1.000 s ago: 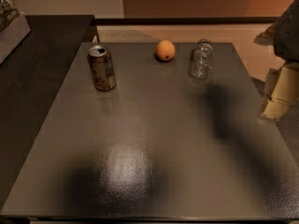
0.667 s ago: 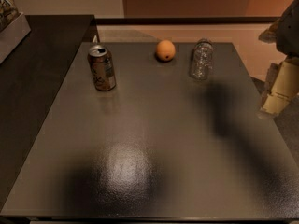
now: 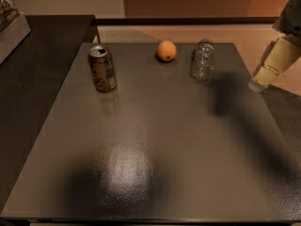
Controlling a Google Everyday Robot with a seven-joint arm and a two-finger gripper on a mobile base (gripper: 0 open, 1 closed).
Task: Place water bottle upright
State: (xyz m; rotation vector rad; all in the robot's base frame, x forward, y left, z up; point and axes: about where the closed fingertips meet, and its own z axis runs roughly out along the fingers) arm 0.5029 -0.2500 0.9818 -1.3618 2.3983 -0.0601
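Grey table (image 3: pixel 155 140), three items on its far half. Left: soda can (image 3: pixel 102 68), upright. Middle: orange (image 3: pixel 166 51), near the far edge. Just right of the orange: water bottle (image 3: pixel 202 61), clear, cap end toward the far edge; I cannot tell whether it stands or lies. Gripper (image 3: pixel 263 76) hangs over the table's right edge, apart from the bottle; it is open

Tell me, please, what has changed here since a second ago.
The end effector, at the right of the view, shifted up the picture and slightly left, toward the water bottle. Nothing was grasped or released. The water bottle, soda can and orange stayed put.
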